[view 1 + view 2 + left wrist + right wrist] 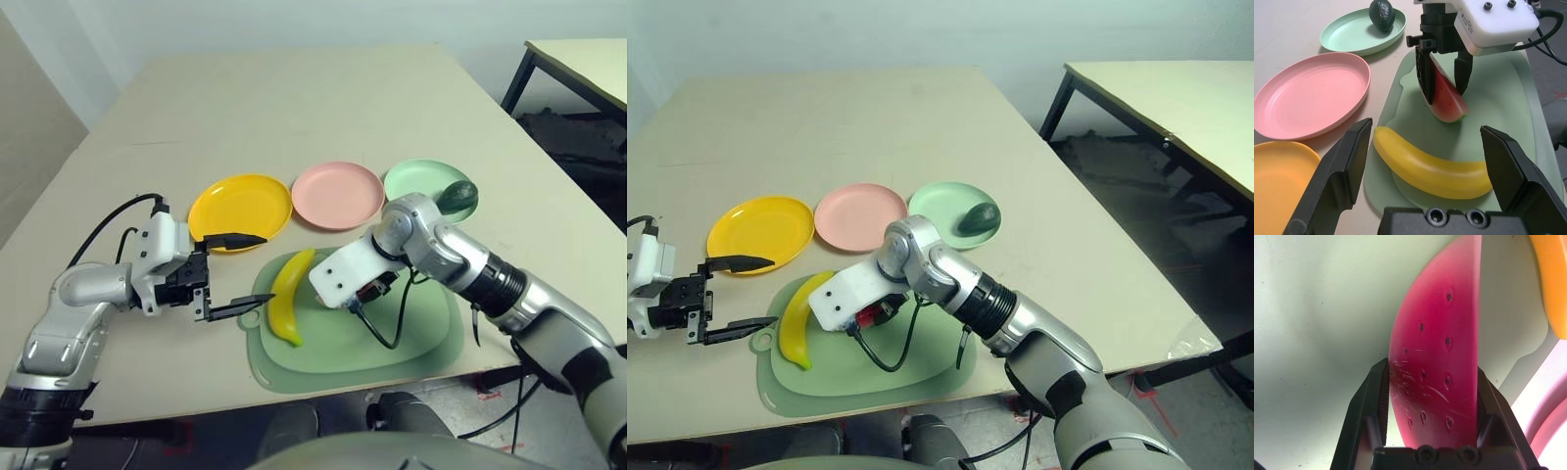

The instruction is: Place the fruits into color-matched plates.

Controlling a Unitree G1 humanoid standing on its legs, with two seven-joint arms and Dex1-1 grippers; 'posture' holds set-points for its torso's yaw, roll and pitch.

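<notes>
The red watermelon wedge (pixel 1447 100) stands on the pale green cutting mat (pixel 411 333). My right gripper (pixel 1444 95) comes down over it, and its fingers press against both sides of the wedge (pixel 1437 357). The yellow banana (pixel 287 297) lies on the mat's left part. My left gripper (pixel 266 269) hovers open just left of the banana, holding nothing. The dark green avocado (pixel 458 196) sits in the mint green plate (pixel 411 179). Behind the mat, the pink plate (pixel 338 194) and the yellow plate (pixel 240 209) hold nothing.
The three plates stand in a row behind the mat, yellow on the left, pink in the middle, green on the right. A black cable (pixel 387 333) from my right wrist droops onto the mat. A second table (pixel 1176 108) stands off to the right.
</notes>
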